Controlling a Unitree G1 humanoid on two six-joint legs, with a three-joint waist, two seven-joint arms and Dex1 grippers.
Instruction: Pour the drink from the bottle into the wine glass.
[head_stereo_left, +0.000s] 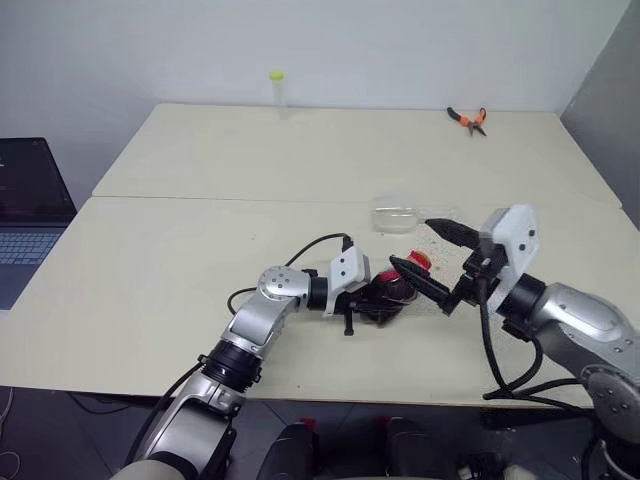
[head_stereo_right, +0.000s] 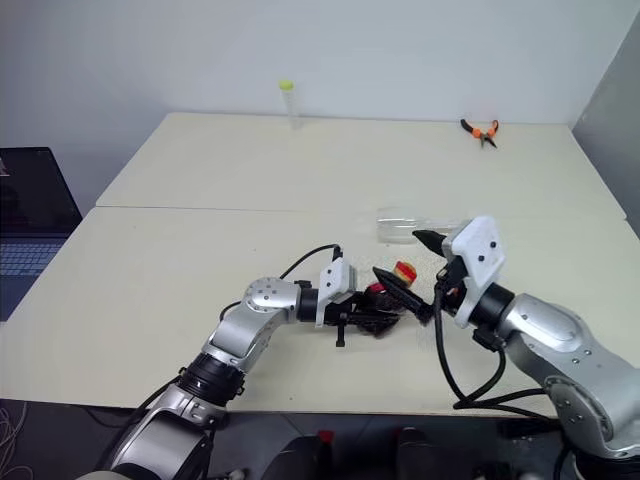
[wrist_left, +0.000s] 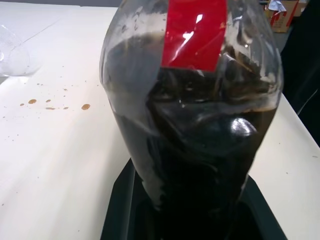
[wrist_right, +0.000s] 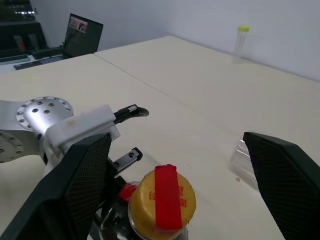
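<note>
Left tool (head_stereo_left: 385, 297), lower centre of the left eye view: fingers pressed onto the bottle (head_stereo_left: 397, 285), pinching its bulbous body; the bottle is held tilted over the cream surface (head_stereo_left: 200, 230), its yellow cap (wrist_right: 162, 200) still on, crossed by a red strip, with the red label band (wrist_left: 195, 32) below the neck; the drink (wrist_left: 210, 165), dark brown-red, fills the lower body of the bottle in the left wrist view.

Right tool (head_stereo_left: 435, 262), just right of centre: fingers spread wide; one black finger (wrist_right: 282, 185) on either side of the cap in the right wrist view, apart from it, neither touching.

Wine glass (head_stereo_left: 397, 216), centre of the frame, just above the bottle: clear, lying on its side on the surface rather than upright; brown droplets (wrist_left: 50, 104) spotted on the surface near it.

Slim clear tube with yellow-green cap (head_stereo_left: 277, 90), upper centre-left, standing at the far edge of the surface; orange-handled pliers (head_stereo_left: 467, 119), upper right, lying flat; laptop (head_stereo_left: 30, 205), far left edge, open, screen dark.
</note>
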